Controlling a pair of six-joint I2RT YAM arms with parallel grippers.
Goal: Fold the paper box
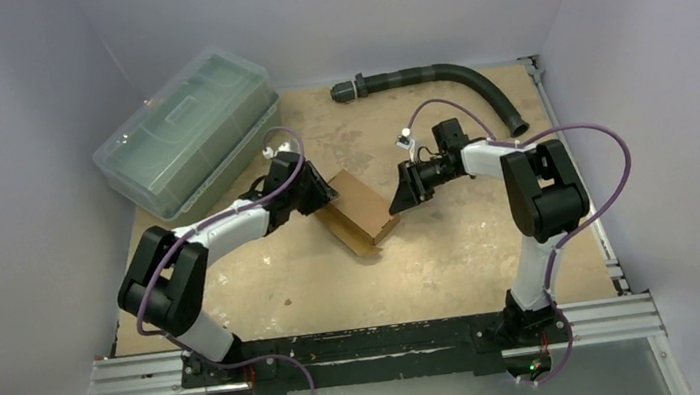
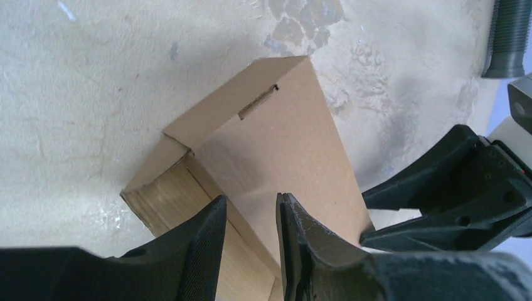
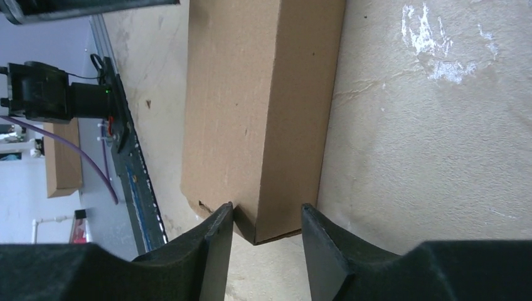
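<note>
From above, the paper box [image 1: 360,211] lies in the middle of the table [image 1: 454,255], between the two arms. Its long side runs from far left to near right. Only the top view shows the plastic bin [image 1: 185,132]; the left wrist view also shows the black hose [image 1: 442,80] at the back. The left wrist view shows a slot [image 2: 258,102] in the box and its open side [image 2: 164,199]. The left gripper [image 2: 250,235] has its fingers a bit apart at the box edge; I cannot tell if it squeezes. The right gripper [image 3: 262,241] is apart, with a box corner between its fingers.
</note>
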